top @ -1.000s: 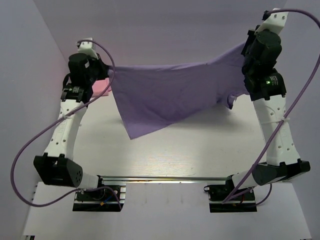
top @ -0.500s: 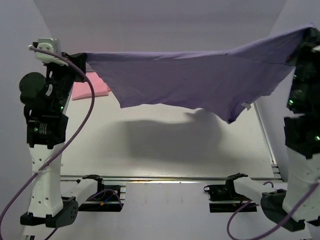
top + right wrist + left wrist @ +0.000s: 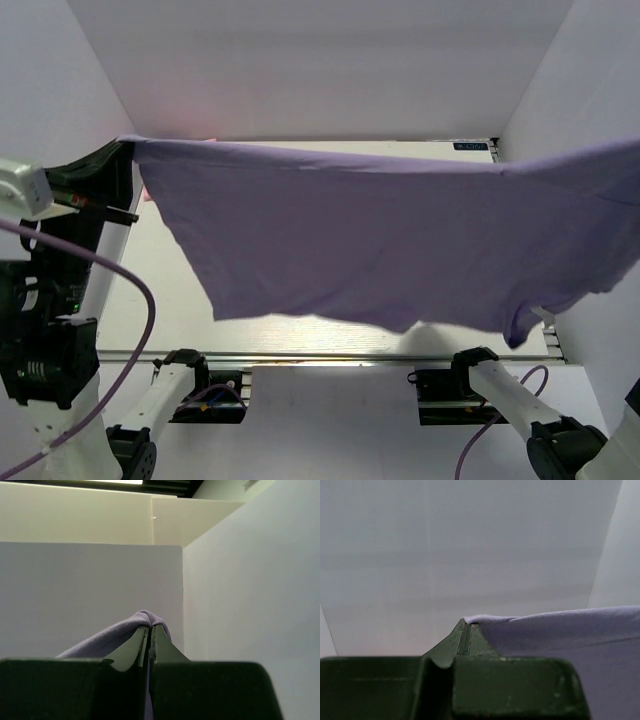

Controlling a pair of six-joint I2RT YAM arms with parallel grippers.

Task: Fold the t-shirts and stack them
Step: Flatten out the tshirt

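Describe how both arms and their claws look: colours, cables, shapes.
The left arm and right arm have white plastic links and black joint housings, each trailed by a thin purple cable. The left claw and right claw have dark tapered wedge fingers.

The right gripper (image 3: 150,626) pinches a fold of the plain lavender-purple cloth t-shirt (image 3: 114,633), seen from just behind its two dark green fingers (image 3: 131,651). The fingers stand pressed together, only a thin dark line between them, and the cloth rises in a small rounded hump over their tips. From there the fabric slopes away down to the lower left, behind the gripper's dark body. Behind it stands a plain white back wall (image 3: 85,585), which meets a white side wall (image 3: 250,590) in a vertical corner. Above the back wall runs a cream-coloured panel (image 3: 75,515), with a bright strip light (image 3: 120,481) at the top edge.
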